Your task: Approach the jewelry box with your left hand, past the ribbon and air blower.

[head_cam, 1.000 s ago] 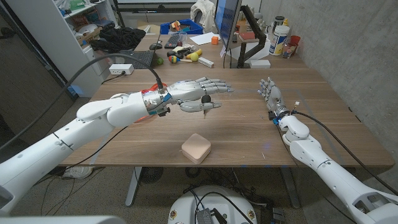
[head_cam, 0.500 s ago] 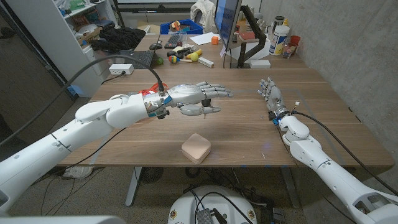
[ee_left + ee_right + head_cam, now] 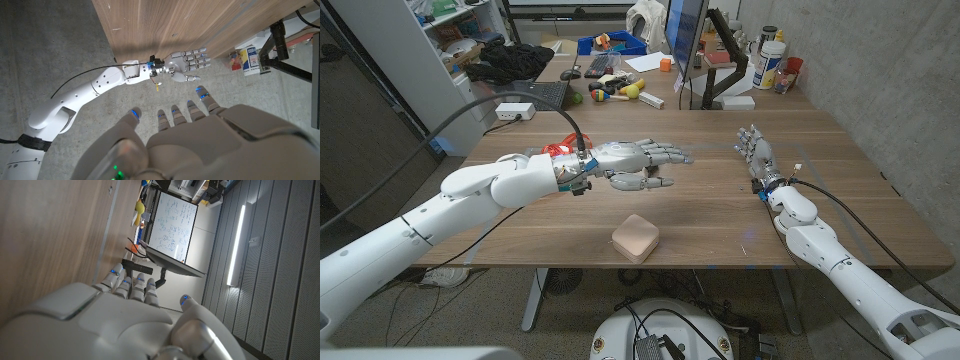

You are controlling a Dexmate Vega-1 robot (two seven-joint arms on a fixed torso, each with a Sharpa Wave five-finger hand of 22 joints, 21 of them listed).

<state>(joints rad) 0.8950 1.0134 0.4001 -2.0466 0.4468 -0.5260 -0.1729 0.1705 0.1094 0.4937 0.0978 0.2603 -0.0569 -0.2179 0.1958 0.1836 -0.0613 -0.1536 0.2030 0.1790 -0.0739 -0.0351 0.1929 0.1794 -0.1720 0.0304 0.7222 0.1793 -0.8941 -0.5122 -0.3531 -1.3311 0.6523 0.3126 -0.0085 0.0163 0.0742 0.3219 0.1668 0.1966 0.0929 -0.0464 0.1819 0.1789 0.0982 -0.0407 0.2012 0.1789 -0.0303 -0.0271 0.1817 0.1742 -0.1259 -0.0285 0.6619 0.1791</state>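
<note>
Head view: the left hand [image 3: 638, 162] hangs over the middle of the wooden table [image 3: 840, 190], fingers stretched out toward the right and apart, grasping nothing. The jewelry box [image 3: 635, 238], a small pink square with rounded corners, lies near the table's front edge, nearer the robot than that hand and apart from it. Something red [image 3: 556, 151] peeks out behind the left wrist; whether it is the ribbon cannot be told. The right hand [image 3: 756, 152] stands on the table's right side, fingers up and released, well apart from the box. Left wrist view: the left hand [image 3: 200, 135] has its fingers spread and empty, and the right hand [image 3: 186, 63] shows beyond it, open too. Right wrist view: the right hand [image 3: 120, 315] has its fingers extended beside the tabletop, holding nothing.
</note>
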